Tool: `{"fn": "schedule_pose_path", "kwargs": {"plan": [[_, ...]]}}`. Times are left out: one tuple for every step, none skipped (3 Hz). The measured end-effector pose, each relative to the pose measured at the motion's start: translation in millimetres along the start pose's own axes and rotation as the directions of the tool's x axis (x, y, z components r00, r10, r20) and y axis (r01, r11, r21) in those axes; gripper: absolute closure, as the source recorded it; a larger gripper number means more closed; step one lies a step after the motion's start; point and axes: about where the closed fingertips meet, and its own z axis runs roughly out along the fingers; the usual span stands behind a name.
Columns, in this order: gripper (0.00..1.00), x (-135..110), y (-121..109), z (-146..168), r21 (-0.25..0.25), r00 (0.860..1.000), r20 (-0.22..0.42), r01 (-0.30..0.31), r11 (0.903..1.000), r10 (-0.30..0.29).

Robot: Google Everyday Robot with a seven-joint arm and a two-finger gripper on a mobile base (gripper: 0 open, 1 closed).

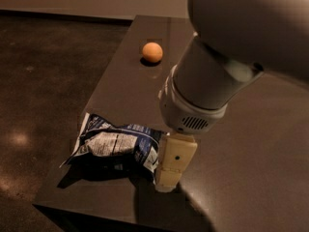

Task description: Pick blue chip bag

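Observation:
The blue chip bag (116, 146) lies crumpled on the near left part of the dark table (241, 178), its white text panel facing up. My gripper (170, 170) hangs from the large grey arm and sits right at the bag's right end, with one cream-coloured finger (174, 161) showing against the bag's edge. The second finger is hidden behind it. The green-and-white soda can is hidden behind the arm.
An orange fruit (152, 52) sits on the far part of the table. The table's left edge (104, 81) drops to a dark floor. The arm's bulky wrist (207, 95) covers the middle of the table.

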Motion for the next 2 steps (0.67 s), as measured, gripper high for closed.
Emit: {"fn": "schedule_pose_path", "kwargs": {"plan": [[0.00, -17.3, 4.9, 26.4, -0.011, 1.000, 0.016, -0.023, 0.9997, 0.024], [0.00, -32.1, 11.9, 46.2, -0.028, 0.999, 0.026, -0.038, 0.9989, 0.038]]}}
